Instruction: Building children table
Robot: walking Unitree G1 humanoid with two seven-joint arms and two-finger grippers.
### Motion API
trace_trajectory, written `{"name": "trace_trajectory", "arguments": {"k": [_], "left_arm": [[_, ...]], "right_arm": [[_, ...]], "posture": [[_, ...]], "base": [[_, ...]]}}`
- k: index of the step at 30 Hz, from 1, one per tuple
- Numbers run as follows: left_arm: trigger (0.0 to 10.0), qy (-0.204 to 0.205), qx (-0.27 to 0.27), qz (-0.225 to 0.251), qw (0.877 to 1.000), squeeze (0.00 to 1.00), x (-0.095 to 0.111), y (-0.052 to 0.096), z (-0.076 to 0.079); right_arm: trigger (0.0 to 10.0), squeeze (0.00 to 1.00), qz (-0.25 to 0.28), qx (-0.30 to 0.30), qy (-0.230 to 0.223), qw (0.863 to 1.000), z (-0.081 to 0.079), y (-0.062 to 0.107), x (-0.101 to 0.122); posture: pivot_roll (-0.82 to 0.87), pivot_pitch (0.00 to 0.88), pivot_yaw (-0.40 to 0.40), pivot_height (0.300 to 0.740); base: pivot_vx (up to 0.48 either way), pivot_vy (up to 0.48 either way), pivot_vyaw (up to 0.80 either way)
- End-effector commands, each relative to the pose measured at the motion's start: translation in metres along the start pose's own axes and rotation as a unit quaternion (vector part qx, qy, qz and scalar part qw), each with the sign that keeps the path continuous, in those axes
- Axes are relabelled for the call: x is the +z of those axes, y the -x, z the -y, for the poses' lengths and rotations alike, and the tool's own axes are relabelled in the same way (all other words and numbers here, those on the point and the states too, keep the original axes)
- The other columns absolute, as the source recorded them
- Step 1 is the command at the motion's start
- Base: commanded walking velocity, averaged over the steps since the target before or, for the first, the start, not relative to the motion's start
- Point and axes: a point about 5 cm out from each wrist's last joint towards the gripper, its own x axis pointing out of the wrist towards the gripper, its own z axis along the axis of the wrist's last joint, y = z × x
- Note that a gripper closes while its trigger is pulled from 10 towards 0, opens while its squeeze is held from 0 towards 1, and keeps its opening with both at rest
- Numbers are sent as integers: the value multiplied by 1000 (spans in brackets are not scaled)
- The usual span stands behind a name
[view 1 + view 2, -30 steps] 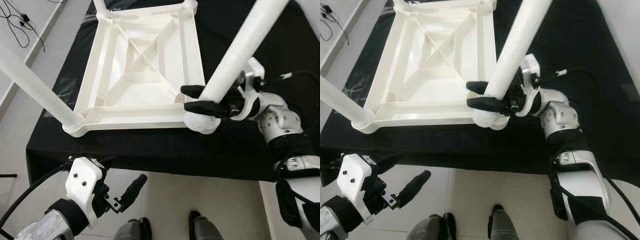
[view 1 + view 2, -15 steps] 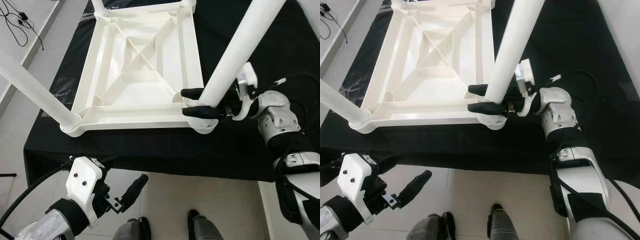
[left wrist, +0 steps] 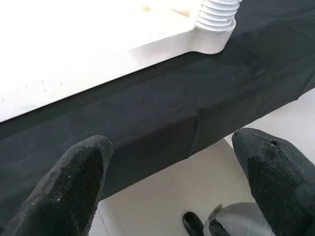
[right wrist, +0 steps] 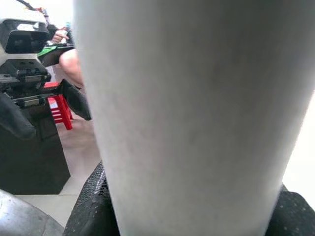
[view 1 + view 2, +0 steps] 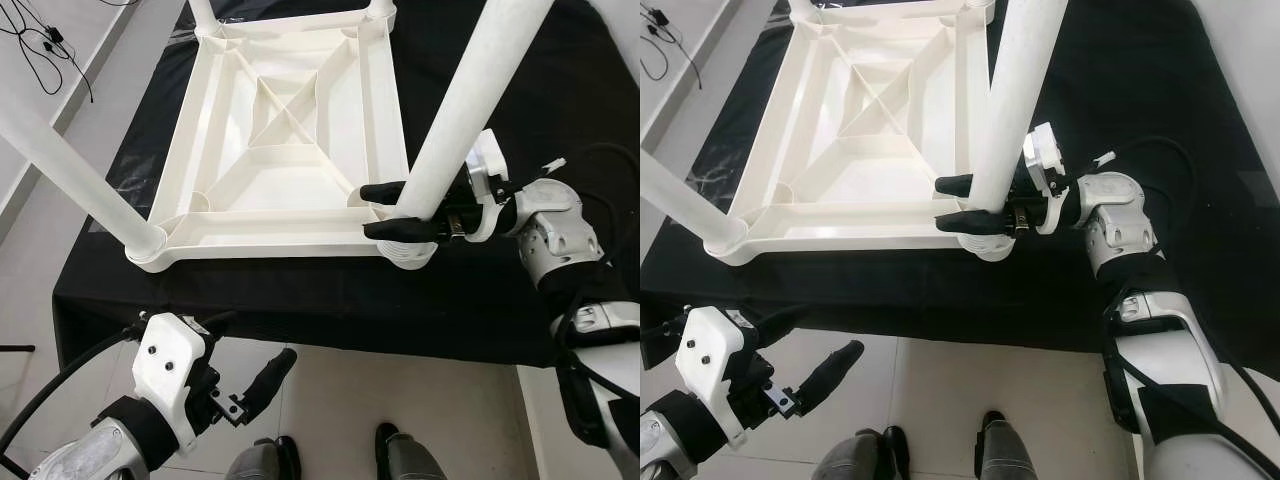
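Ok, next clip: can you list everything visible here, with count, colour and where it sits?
table top: one, white, upside down on the black cloth, ribbed underside facing up.
table legs: four, white; near right one standing in its corner socket, near left one in its corner, two far ones at the far corners, mostly cut off.
black cloth: one, covering the surface under the table top.
cables: black, on the floor to the far left.
red stool: one, in the background of the right wrist view.
person's feet: two, on the light floor tiles.
left gripper: open, below the near cloth edge.
right gripper: fingers around the near right leg's base.
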Motion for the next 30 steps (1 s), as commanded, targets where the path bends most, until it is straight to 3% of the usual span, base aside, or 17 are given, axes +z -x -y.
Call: {"name": "trace_trajectory", "arguments": {"k": [1,5,10,15,19,21,22,24,27,30], "left_arm": [[10000,0,-6,-13,1000,0,-3,2,2],[10000,1,-7,-14,1000,0,-3,2,2],[10000,0,-8,-15,1000,0,-2,2,2],[10000,-2,-8,-15,1000,0,-2,3,2],[10000,-3,-8,-16,1000,0,-2,3,2],[10000,-3,-8,-16,1000,0,-2,3,2],[10000,-4,-8,-15,1000,0,-2,3,2],[10000,-4,-8,-15,1000,0,-2,2,2],[10000,-4,-8,-15,1000,0,-2,2,2],[10000,-5,-10,-15,1000,0,-2,1,1]], "right_arm": [[10000,0,-24,-14,-55,998,-7,9,-25],[10000,0,8,-30,-58,998,-1,10,-18],[10000,0,3,-25,-57,998,-2,10,-18],[10000,0,-23,0,-54,998,-7,7,-20],[10000,0,-81,47,-18,995,-19,-1,-31],[10000,0,-81,47,-18,995,-19,-1,-31],[10000,0,-99,68,-8,993,-25,-5,-35],[10000,0,-184,148,16,972,-45,-11,-52],[10000,0,-184,148,16,972,-45,-11,-52],[10000,0,-194,194,19,962,-54,-24,-55]], "posture": [[41,319,84,740],[45,321,86,740],[45,320,85,740],[48,324,87,740],[50,327,85,740],[50,327,85,740],[48,330,83,740],[45,332,85,740],[45,332,85,740],[48,329,82,740]], "base": [[0,0,0],[0,0,0],[0,0,0],[0,0,0],[0,0,0],[0,0,0],[0,0,0],[0,0,0],[0,0,0],[0,0,0]]}}
